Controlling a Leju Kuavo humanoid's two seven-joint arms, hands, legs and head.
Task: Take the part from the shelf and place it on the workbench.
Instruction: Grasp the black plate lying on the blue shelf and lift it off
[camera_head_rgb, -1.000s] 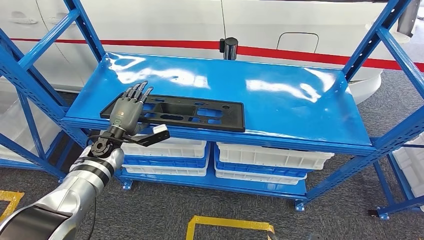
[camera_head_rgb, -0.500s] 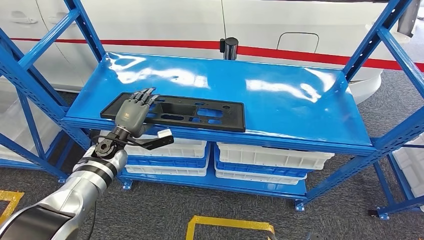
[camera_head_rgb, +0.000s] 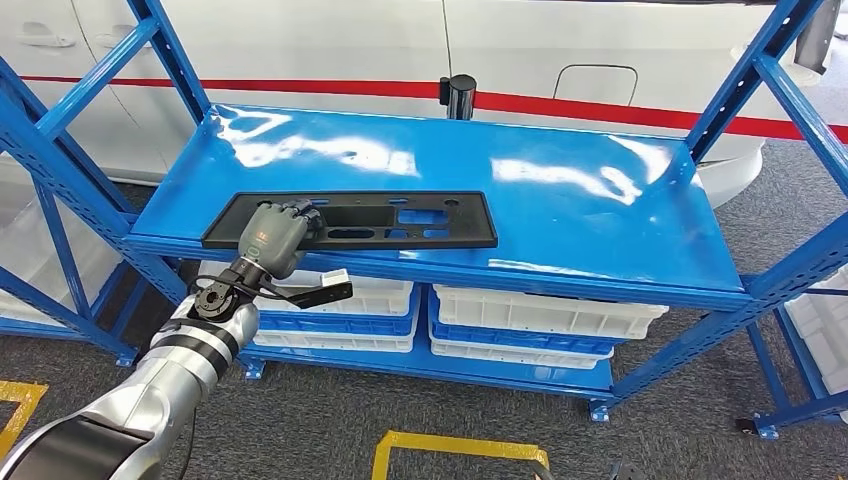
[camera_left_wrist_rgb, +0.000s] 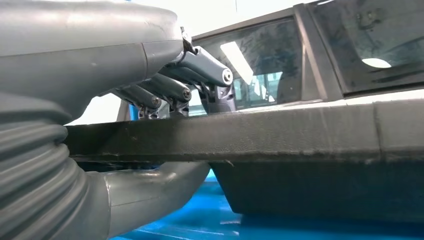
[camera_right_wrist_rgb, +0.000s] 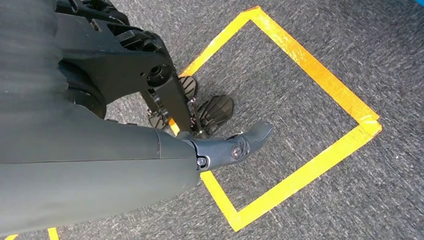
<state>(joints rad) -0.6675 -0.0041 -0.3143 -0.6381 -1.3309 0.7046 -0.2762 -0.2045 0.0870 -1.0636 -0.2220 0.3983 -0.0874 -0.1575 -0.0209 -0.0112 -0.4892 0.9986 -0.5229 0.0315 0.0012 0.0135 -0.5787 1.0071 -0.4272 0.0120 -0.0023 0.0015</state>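
Left hand has closed on the part at the shelf's front edge.

Head view: the left hand (camera_head_rgb: 272, 238), whose fingers lay flat and spread over the black part (camera_head_rgb: 400, 221) a second ago, now curls over its near rim, thumb tucked beneath; the part seems to have turned a little, its far end swung slightly back. To my eye the grasp is made and lifting comes next. The part lies flat on the blue shelf (camera_head_rgb: 560, 200), its long axis along the front edge, left to right.
Left wrist view: fingers (camera_left_wrist_rgb: 165, 90) above the part's edge (camera_left_wrist_rgb: 280, 135), thumb below, pinching it.
Right wrist view: the right hand (camera_right_wrist_rgb: 220, 145) hangs over the floor, holding nothing, fingers loosely apart.
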